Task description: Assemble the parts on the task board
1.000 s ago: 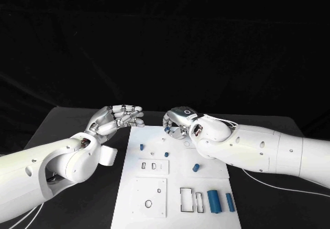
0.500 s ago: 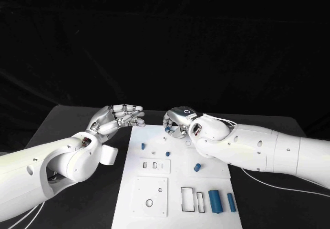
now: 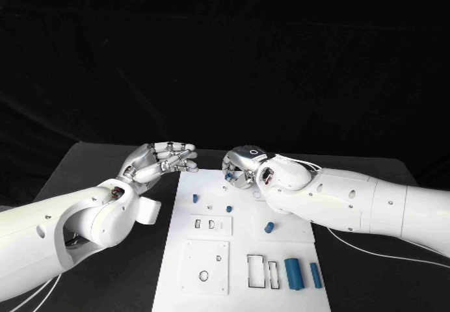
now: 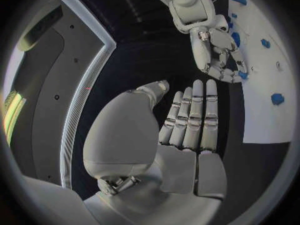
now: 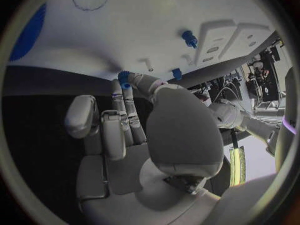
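The white task board [image 3: 244, 253] lies in the middle of the black table. My right hand [image 3: 242, 170] hovers over its far end and pinches a small blue part [image 5: 124, 77] at its fingertips; the left wrist view shows that part [image 4: 241, 75] too. My left hand [image 3: 159, 160] hangs beside the board's far left corner, fingers stretched out side by side, thumb apart, holding nothing. Small blue pegs [image 3: 195, 198] [image 3: 229, 209] stand in the board, and a short blue piece [image 3: 269, 227] lies mid-board. Two blue cylinders [image 3: 292, 273] [image 3: 315, 275] lie near the front right.
Rectangular slots [image 3: 255, 272] and an oval hole [image 3: 203, 277] are cut in the board's near end. A cable [image 3: 375, 252] runs over the table to the right of the board. Black tabletop [image 3: 112, 273] flanks the board on both sides.
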`<state>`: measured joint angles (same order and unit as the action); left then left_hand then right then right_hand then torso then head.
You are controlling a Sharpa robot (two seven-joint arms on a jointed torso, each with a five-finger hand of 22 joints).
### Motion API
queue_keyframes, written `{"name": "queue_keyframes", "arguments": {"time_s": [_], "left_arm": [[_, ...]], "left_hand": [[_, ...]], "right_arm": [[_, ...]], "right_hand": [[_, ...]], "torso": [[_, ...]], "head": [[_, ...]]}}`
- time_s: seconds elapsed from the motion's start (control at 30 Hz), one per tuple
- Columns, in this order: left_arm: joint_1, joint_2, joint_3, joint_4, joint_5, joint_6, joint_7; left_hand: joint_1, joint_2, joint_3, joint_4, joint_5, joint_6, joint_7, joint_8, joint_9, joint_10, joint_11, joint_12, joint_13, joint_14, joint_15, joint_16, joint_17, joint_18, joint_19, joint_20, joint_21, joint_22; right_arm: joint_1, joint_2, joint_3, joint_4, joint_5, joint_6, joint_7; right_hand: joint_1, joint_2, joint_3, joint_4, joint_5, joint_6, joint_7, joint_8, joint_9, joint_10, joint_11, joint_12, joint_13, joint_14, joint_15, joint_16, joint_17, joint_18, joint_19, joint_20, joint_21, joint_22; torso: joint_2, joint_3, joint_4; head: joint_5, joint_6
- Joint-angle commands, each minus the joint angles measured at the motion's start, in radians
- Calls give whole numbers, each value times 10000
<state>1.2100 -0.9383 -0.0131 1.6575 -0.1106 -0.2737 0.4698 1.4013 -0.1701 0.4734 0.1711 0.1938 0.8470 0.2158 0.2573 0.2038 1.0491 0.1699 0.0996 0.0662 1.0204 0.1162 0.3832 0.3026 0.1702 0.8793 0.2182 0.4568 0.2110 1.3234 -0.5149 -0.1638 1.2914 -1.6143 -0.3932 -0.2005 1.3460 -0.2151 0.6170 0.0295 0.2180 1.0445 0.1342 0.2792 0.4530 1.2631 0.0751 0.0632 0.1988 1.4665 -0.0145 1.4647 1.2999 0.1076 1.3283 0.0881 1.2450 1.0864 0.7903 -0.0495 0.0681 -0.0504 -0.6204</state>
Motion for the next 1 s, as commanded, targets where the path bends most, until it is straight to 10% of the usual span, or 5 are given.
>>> {"name": "queue_keyframes", "arguments": {"time_s": [0.03, 0.3, 0.57, 1.0], "left_arm": [[17, 21, 10, 27, -33, 153, 47], [24, 24, 10, 19, -33, 153, 35], [26, 20, 10, 1, -32, 155, 25], [25, -28, 8, -60, -32, 165, 23]], "left_hand": [[-70, -4, 39, -24, -61, -94, 223, -43, -15, -11, 54, -63, 9, -16, 17, 30, 10, 96, 35, 12, 35, 9], [-72, -4, 39, -30, -64, -107, 225, -50, -17, -21, 56, -78, 9, -32, 19, 41, 27, 95, 22, 12, 50, 17], [-72, -4, 39, -30, -64, -107, 225, -50, -17, -21, 56, -78, 9, -32, 19, 41, 27, 95, 22, 12, 50, 17], [-72, -4, 39, -30, -64, -107, 225, -50, -17, -21, 56, -78, 9, -32, 19, 41, 27, 95, 22, 12, 50, 17]], "right_arm": [[-12, 39, -5, -49, 50, 261, 12], [-10, 100, -5, -158, 201, 169, 98], [-9, -9, -7, 1, 212, 193, 147], [65, -2198, 26, 2063, 729, -380, -98]], "right_hand": [[-222, -65, 191, -117, 61, -230, 80, -144, 27, -218, -25, -33, 151, 560, 91, 38, -31, -89, -86, 64, -24, -56], [-571, -442, 320, -29, 45, -919, 463, -589, -5, -1563, 397, -36, -380, 494, 449, 17, -222, -27, -319, 381, -246, -293], [-585, -553, -467, 6, 46, -1231, 489, -934, -92, -2118, 473, 22, -731, 413, 527, -44, -492, 90, -584, 509, -661, -751], [-481, -438, -884, 199, 76, -921, 427, -1019, -102, -1216, 327, 442, -774, 463, 417, 75, -331, 23, -321, 427, -485, -395]], "torso": [[11, -9, 22], [27, -17, 25], [31, -8, 6], [15, 4, -36]], "head": [[-8, 8], [4, 5], [13, 10], [-13, 54]]}}
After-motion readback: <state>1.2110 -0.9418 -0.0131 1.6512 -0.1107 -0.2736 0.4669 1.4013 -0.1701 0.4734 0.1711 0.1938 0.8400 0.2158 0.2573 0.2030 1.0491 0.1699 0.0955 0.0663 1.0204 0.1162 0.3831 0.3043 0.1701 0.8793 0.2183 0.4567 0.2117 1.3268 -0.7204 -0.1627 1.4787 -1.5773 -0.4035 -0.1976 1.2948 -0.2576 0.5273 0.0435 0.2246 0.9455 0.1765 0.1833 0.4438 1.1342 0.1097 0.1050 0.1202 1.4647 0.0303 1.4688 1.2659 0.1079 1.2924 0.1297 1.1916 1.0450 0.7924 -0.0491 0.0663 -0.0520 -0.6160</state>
